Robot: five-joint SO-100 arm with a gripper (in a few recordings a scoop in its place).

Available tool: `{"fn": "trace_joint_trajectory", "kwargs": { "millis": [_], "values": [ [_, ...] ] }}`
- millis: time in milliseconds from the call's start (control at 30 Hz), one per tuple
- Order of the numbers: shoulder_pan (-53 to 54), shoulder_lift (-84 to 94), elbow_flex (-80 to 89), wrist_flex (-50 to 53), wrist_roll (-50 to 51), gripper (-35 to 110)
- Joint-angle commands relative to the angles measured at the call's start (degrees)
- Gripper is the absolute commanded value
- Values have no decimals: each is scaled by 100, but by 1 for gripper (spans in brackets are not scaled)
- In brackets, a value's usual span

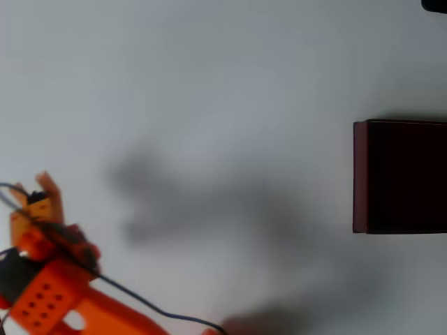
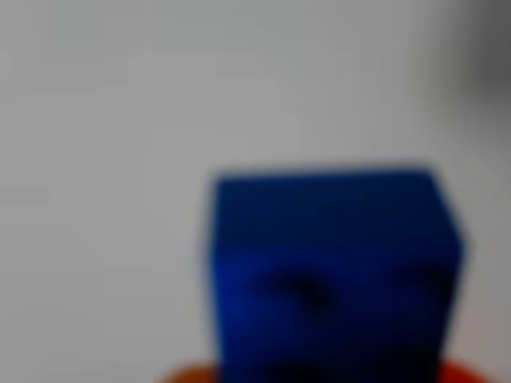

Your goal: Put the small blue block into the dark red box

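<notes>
Spreading pale and bare across the overhead view, the surface (image 1: 209, 84). Sitting at the right edge, partly cut off, the dark red box (image 1: 360, 174), open side up, ready for receiving. Reaching in from the lower left corner, well apart from the box, the orange end effector (image 1: 43, 192). Filling the blurred wrist view very near the lens, the small blue block (image 2: 331, 271), probably being pinched between the orange fingers, with an orange rim showing under it, for carrying across to the box.
</notes>
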Motion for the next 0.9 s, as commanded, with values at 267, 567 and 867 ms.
{"fn": "trace_joint_trajectory", "kwargs": {
  "millis": [267, 567, 867],
  "values": [
    [2786, 3208, 1714, -738, -3683, 0],
    [5678, 4649, 2180, -1424, -6152, 0],
    [7523, 4438, 3428, -3428, -7286, 0]
  ]
}}
